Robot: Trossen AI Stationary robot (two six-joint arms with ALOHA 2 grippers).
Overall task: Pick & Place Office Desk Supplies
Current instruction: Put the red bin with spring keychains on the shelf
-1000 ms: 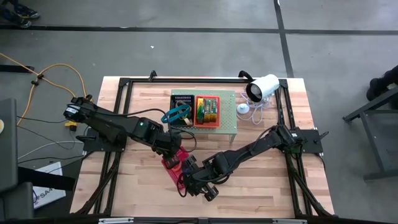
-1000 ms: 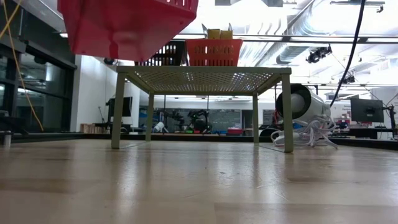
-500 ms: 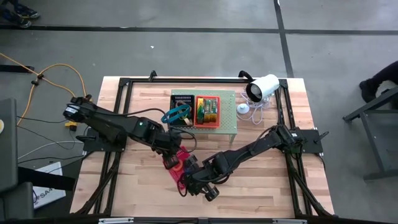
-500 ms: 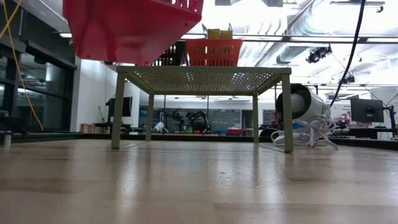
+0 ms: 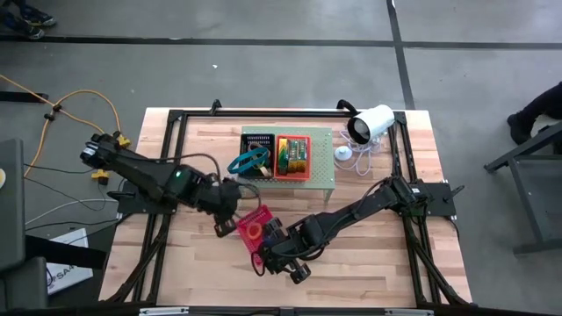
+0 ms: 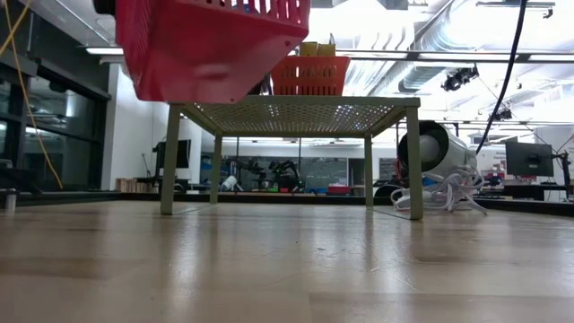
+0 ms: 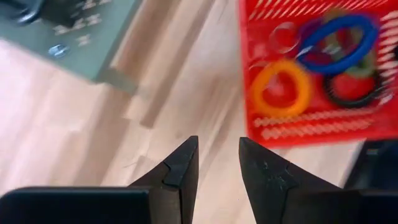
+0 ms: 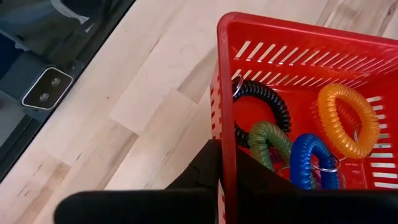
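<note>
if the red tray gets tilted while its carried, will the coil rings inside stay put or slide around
Probably slide. The coil rings lie loose on the red tray floor, nothing pinning them. They look light and springy, so they might bounce too. The right gripper pinches only one wall, so the tray may sag on the far side, though its slotted walls should likely keep them in.

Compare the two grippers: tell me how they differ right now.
The right gripper is shut on the wall of the red tray; the left gripper is open and holds nothing. The right gripper carries that tray above the table; the left gripper is off to the side of it, over bare wood. Both have two dark fingers.
</note>
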